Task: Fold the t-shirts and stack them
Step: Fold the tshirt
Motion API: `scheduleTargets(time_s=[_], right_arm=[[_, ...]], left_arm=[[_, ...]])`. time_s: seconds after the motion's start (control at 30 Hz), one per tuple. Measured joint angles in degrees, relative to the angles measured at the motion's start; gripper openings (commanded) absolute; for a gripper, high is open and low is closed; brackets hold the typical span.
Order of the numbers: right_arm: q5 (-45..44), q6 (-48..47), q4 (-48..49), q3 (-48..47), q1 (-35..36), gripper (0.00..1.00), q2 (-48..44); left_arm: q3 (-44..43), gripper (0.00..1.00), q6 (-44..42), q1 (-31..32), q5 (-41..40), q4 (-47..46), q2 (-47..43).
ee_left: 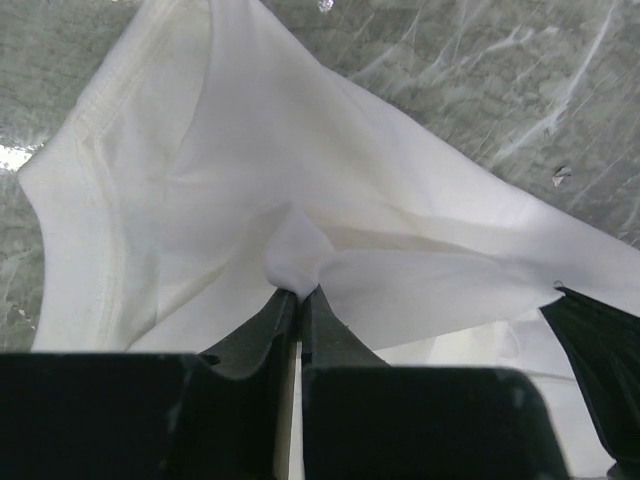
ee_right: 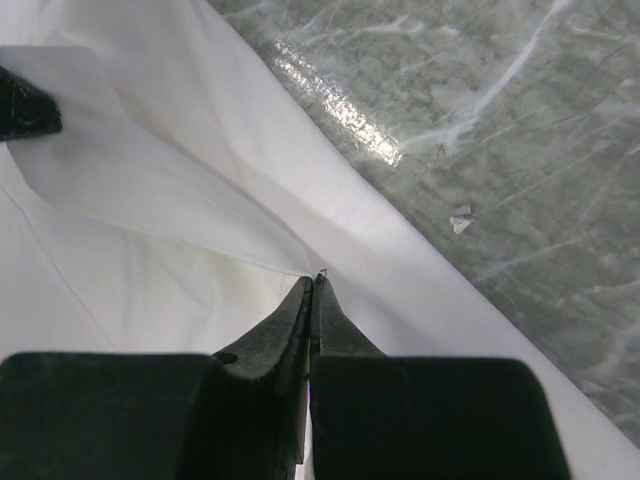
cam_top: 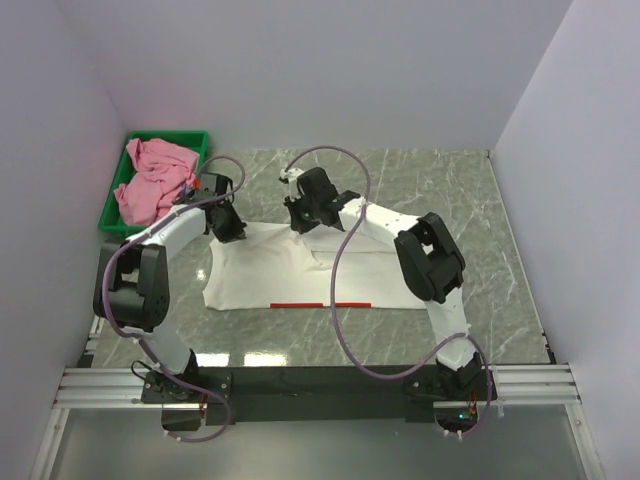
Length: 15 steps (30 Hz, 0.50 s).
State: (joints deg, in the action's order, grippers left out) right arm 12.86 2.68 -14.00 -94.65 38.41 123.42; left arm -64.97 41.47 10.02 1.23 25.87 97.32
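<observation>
The white t-shirt [cam_top: 300, 275] lies spread on the marble table, a thin red strip of its print showing at its near edge. My left gripper [cam_top: 229, 226] is shut on a pinch of the white t-shirt's far left edge [ee_left: 297, 262]. My right gripper [cam_top: 302, 218] is shut on a thin fold of the white t-shirt's far edge [ee_right: 230, 215]. Both hold the cloth raised slightly off the table. The pink t-shirt [cam_top: 153, 180] lies crumpled in the green tray [cam_top: 195, 138] at the far left.
White walls close in the table on the left, back and right. Bare marble [cam_top: 440, 190] lies beyond and right of the shirt. The other gripper's black tip shows at the right edge of the left wrist view [ee_left: 600, 350].
</observation>
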Motion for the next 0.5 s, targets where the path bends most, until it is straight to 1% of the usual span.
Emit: scheduleTargets(time_s=[0.2,0.5], right_arm=[[-6.4,-4.55,2.16,2.23,1.57,0.0,-2.99],[-14.84,-10.47,3.61,2.16,2.29,0.0,-3.06]], left_arm=[[-0.44,0.09,-0.31,-1.01,2.47,0.52,0.26],[-7.78,0.1,-0.39,-1.05,5.03,0.66,6.16]])
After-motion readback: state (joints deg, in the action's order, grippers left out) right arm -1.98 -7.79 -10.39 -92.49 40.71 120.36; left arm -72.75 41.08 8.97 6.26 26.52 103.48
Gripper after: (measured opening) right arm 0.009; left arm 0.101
